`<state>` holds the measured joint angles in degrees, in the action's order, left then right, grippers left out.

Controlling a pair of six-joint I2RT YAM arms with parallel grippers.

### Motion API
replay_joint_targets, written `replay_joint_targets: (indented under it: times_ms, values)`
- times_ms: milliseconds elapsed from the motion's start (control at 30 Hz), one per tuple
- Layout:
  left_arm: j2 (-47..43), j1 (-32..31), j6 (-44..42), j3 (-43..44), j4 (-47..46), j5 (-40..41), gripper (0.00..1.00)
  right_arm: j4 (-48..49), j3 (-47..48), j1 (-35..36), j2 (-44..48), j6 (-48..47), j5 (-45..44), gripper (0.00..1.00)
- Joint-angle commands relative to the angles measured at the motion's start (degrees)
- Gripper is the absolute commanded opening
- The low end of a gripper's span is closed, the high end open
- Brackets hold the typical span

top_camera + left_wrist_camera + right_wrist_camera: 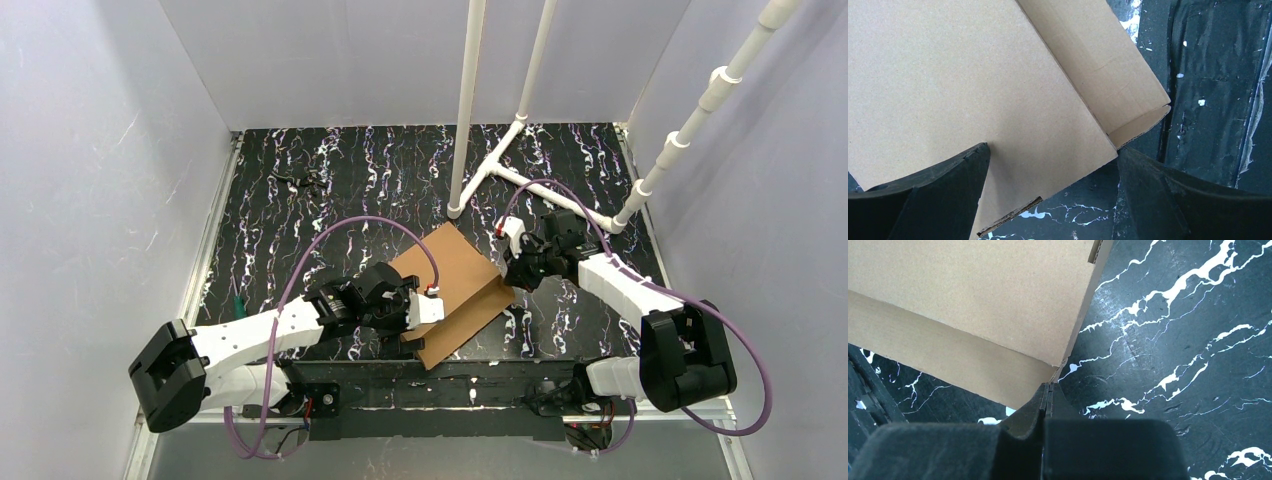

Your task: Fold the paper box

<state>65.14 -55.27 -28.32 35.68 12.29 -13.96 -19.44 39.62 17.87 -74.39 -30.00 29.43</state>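
The paper box is a plain brown cardboard mailer lying at the table's middle, with one long side flap creased. My left gripper is open at the box's left near corner. In the left wrist view the box's panel and its folded side flap reach between my wide-apart fingers, and the gripper holds nothing. My right gripper is shut at the box's right corner. In the right wrist view its closed tips touch the box's corner with no cardboard seen between them.
A white pipe frame stands at the back middle, with a slanted pipe on the right. A small dark object lies at the back left. A black tape strip runs along the near edge. Grey walls enclose the table.
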Motion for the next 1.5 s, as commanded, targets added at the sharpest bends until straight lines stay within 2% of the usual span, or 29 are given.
replay_joint_targets:
  times_ms: [0,233,1100,1467]
  values:
    - [1.4,0.2,1.8,1.0,1.9,1.7,0.98,-5.5,1.5,1.3,-1.3,-2.1,2.1,0.01]
    - [1.6,0.2,1.8,1.1,2.2,1.6,0.98,-7.1,2.1,1.3,-2.1,-3.8,1.4,0.01]
    - [1.9,0.2,1.6,1.1,2.3,0.8,0.98,-3.9,5.8,1.1,-3.9,3.3,-0.4,0.01]
    - [1.9,0.2,1.6,1.2,2.4,0.7,0.98,-7.2,10.5,2.6,-7.3,1.6,0.7,0.01]
